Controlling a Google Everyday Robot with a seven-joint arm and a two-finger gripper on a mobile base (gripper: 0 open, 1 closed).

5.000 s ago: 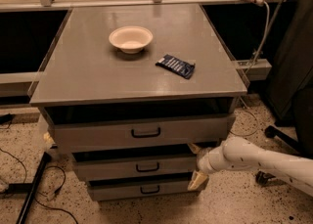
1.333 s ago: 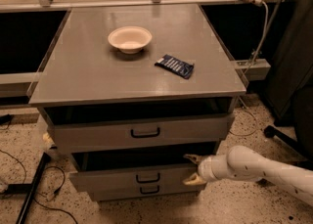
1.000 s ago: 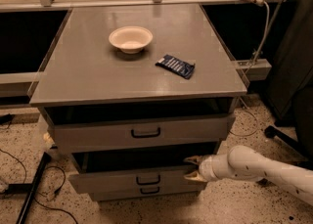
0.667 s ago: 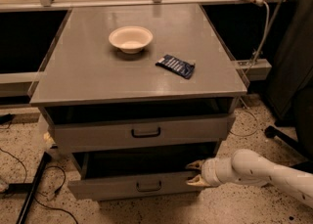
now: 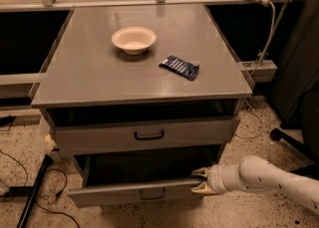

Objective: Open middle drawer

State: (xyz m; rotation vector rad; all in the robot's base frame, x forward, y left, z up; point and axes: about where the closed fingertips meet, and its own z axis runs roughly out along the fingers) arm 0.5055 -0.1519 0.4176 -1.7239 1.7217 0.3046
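Middle drawer: stands well out toward the near side, dark interior exposed, black bar handle untouched. Top drawer above it is partly open.

Hand: low at the right, at the right end of the middle drawer's front panel. Its two fingers are a little apart, one above the other, pinching that panel end. White arm enters from the near right.

Table: pale bowl far centre, blue packet to its right.

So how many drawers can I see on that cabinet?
2. The top drawer sits under the tabletop; the middle drawer is pulled out below it, the gripper holding its right end. A third may hide underneath.
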